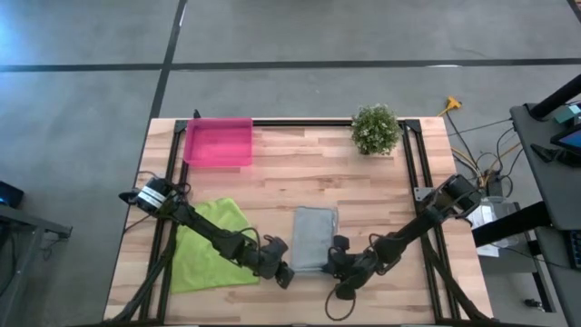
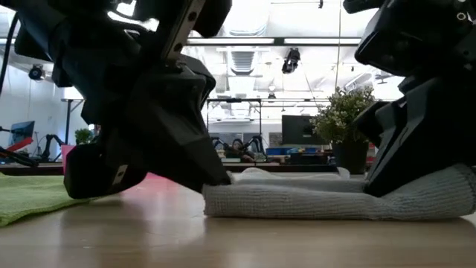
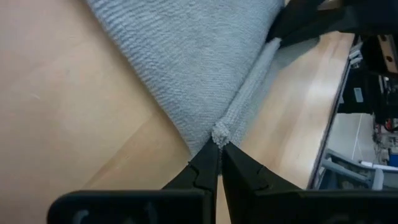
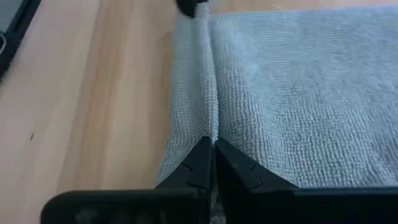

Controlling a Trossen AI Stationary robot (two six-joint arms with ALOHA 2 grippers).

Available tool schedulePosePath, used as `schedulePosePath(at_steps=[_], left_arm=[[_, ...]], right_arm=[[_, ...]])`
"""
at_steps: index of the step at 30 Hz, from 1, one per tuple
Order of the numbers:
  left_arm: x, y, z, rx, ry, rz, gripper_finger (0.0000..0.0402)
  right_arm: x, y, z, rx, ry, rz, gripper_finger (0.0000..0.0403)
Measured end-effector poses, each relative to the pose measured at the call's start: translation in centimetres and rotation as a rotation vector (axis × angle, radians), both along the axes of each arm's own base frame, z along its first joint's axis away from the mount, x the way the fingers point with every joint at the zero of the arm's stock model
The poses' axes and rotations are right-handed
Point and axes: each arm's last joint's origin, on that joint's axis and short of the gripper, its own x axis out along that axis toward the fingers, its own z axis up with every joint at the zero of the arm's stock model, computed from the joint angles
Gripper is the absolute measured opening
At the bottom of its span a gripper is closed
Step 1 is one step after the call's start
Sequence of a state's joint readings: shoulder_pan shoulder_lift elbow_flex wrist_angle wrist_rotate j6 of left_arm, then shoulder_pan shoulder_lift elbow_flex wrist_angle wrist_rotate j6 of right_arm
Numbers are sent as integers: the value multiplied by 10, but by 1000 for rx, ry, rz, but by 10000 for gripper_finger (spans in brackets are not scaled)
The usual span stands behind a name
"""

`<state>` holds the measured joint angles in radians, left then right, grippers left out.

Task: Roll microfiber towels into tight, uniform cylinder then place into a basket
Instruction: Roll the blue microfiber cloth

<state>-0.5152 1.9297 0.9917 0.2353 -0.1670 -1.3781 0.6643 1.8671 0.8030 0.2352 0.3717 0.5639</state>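
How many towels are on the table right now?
2: a grey towel at the near edge, pinched by both grippers, and a lime green towel spread flat under the left arm.

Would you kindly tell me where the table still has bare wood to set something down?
Bare wood lies between the pink tray and the potted plant, and along the right side below the plant. The near edge is crowded: the lime green towel, the grey towel, and the left gripper and right gripper, both pinching the grey towel's near edge.

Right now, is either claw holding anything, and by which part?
Both hold the grey towel by its near edge: the left claw pinches one corner, the right claw the other end.
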Motion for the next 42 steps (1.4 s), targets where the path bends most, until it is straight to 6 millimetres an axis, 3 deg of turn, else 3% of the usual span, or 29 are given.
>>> schedulePosePath(at_steps=[11, 15, 26, 33, 37, 42], left_arm=[[-6, 2, -7, 64, 4, -69, 0], [-4, 1, -5, 158, -50, -154, 0], [-4, 3, -6, 175, -50, -183, 0], [-3, 1, -4, 307, -107, -327, 1], [-5, -2, -3, 387, -158, -507, 33], [-9, 0, -3, 435, -153, -575, 108]], right_arm=[[-4, 6, 6, 31, 1, 41, 12], [-4, 7, 0, 29, 22, 52, 12], [-3, 7, -2, 34, 29, 55, 12], [-4, 7, -3, 28, 38, 55, 13], [-5, 6, -3, 23, 43, 55, 13], [-5, 6, -3, 22, 45, 55, 13]])
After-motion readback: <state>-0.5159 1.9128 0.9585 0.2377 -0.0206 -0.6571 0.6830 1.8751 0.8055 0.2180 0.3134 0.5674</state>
